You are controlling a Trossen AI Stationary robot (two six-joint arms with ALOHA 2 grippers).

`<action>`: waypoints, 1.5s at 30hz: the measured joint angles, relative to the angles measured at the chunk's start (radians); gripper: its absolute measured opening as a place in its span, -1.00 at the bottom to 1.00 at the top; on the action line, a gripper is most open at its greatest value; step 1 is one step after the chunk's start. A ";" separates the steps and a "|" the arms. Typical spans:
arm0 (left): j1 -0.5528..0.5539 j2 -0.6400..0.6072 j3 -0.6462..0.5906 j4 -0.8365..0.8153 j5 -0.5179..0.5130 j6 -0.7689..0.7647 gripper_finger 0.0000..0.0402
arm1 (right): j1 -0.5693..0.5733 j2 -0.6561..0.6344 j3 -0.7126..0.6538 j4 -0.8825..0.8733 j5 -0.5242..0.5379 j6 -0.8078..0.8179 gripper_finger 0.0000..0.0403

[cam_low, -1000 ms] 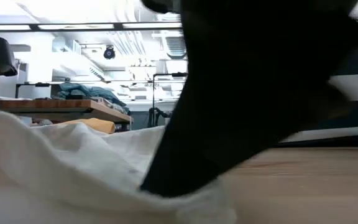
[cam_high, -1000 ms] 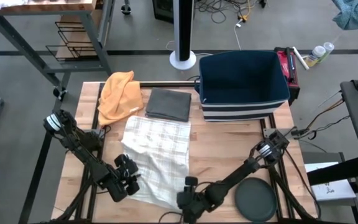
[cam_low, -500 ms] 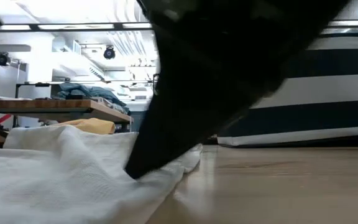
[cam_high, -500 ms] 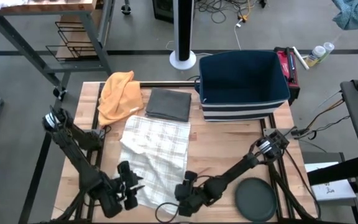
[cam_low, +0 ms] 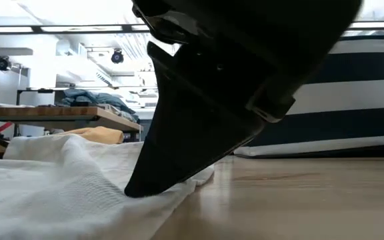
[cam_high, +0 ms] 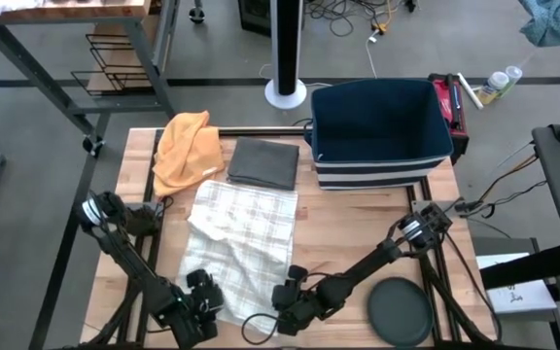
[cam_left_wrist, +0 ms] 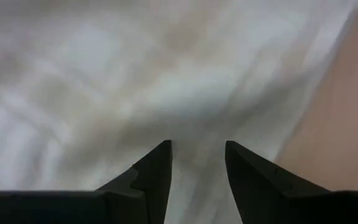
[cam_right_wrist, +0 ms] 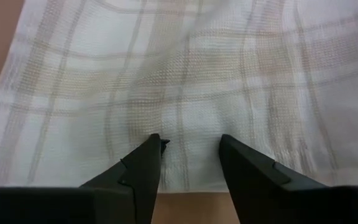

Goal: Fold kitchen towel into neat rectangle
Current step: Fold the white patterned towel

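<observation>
The white kitchen towel [cam_high: 244,238] with faint tan checks lies spread and rumpled on the wooden table [cam_high: 358,224], its near part wrinkled. My left gripper [cam_high: 205,297] is at the towel's near left corner. It is open and points steeply down over the cloth [cam_left_wrist: 166,81]. My right gripper [cam_high: 288,290] is at the near right corner, also open. Its fingers stand apart just inside the towel's near edge [cam_right_wrist: 185,186]. In the low view a dark fingertip [cam_low: 135,192] meets the cloth. My left gripper hangs open close over the towel's near left part; whether its fingertips touch the cloth, I cannot tell. My right gripper comes slanting down from the table's near right, and its open fingertips [cam_low: 139,190] rest on top of the towel just inside the near edge [cam_right_wrist: 190,168]. Nothing is pinched, and the cloth lies on the table.
An orange cloth [cam_high: 185,146] and a folded dark grey cloth [cam_high: 263,163] lie at the far side beyond the towel. A navy striped bin [cam_high: 379,131] stands at the far right. A dark round disc [cam_high: 400,311] lies at the near right. Bare wood shows right of the towel.
My left gripper has moved toward the table's near edge along the towel's left side, turning a little. My right gripper has shifted only slightly at the towel's near right corner. The towel's near part, heaped up a second ago, now lies lower and flatter.
</observation>
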State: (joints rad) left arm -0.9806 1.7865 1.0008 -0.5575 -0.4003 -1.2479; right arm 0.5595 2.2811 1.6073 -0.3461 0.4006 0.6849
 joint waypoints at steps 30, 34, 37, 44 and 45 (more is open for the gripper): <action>-0.215 -0.155 -0.177 -0.222 0.227 -0.658 -0.29 | -0.002 0.008 -0.005 0.023 -0.035 -0.002 -0.21; -0.220 -0.153 -0.152 -0.203 0.352 -0.592 -0.29 | -0.002 0.008 -0.004 0.019 -0.035 0.004 -0.19; -0.231 -0.146 -0.050 -0.305 0.412 -0.583 -0.29 | -0.002 0.008 -0.004 0.015 -0.037 0.005 -0.18; -0.240 -0.151 0.100 -0.394 0.449 -0.603 -0.29 | -0.003 0.008 -0.004 0.012 -0.038 0.004 -0.20; -0.243 -0.152 0.105 -0.397 0.425 -0.609 -0.29 | -0.003 0.008 -0.004 0.012 -0.038 0.004 -0.19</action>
State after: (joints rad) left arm -1.2240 1.6348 1.1054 -0.9543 0.0250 -1.8570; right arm 0.5560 2.2890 1.6032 -0.3344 0.3629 0.6885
